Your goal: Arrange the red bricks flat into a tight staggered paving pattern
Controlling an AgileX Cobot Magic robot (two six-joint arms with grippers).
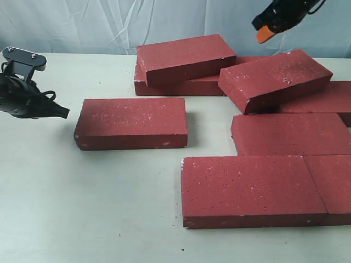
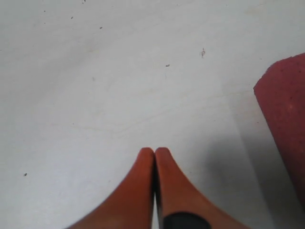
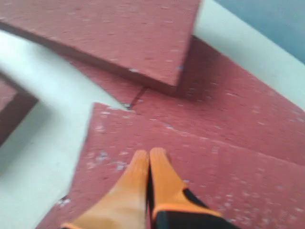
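Note:
Several red bricks lie on the white table (image 1: 82, 219). One lone brick (image 1: 131, 123) lies flat left of centre. Two bricks (image 1: 252, 189) (image 1: 335, 186) sit end to end at the front, with another (image 1: 290, 134) flat behind them. A tilted brick (image 1: 274, 79) leans on others at the right, and a stacked brick (image 1: 186, 57) rests on one at the back. My left gripper (image 1: 64, 113) (image 2: 155, 151) is shut and empty, just left of the lone brick, whose corner (image 2: 286, 114) shows. My right gripper (image 1: 265, 34) (image 3: 150, 153) is shut and empty, hovering above the tilted brick (image 3: 214, 162).
A pale blue cloth backdrop (image 1: 82, 24) hangs behind the table. Bare tabletop stretches along the left and the front left. In the right wrist view another brick (image 3: 109, 33) overlaps the ones beneath it.

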